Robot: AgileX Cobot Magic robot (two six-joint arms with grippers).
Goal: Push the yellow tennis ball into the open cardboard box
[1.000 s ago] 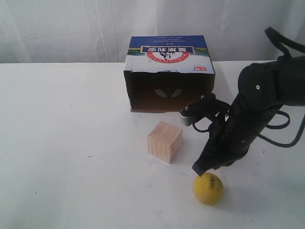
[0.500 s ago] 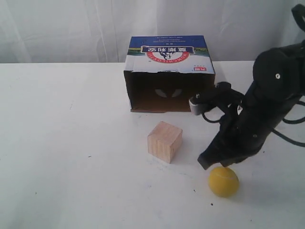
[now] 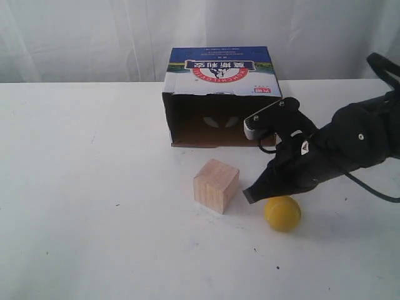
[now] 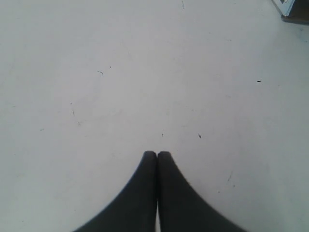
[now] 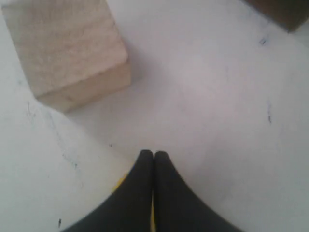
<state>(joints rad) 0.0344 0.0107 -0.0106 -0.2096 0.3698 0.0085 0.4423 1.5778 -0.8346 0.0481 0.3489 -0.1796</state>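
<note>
The yellow tennis ball (image 3: 282,213) lies on the white table, to the right of the pale wooden cube (image 3: 215,185) and in front of the open cardboard box (image 3: 222,94). The box lies on its side, its dark brown inside facing the front. My right gripper (image 3: 249,195) is shut with nothing in it, its tip low over the table just left of the ball and touching or nearly touching it. From the right wrist, only a yellow sliver of the ball (image 5: 119,183) peeks out behind the closed fingers (image 5: 153,155), with the cube (image 5: 67,53) beyond. The left gripper (image 4: 157,154) is shut over bare table.
The wooden cube stands between the ball and the box's left half. A corner of the box (image 4: 292,9) shows at the edge of the left wrist view. A white curtain hangs behind the table (image 3: 94,187).
The right arm swung slightly higher and to the left, its tip now left of the ball. The ball first rolled right, then moved back toward the box. Cube and box stayed put.
</note>
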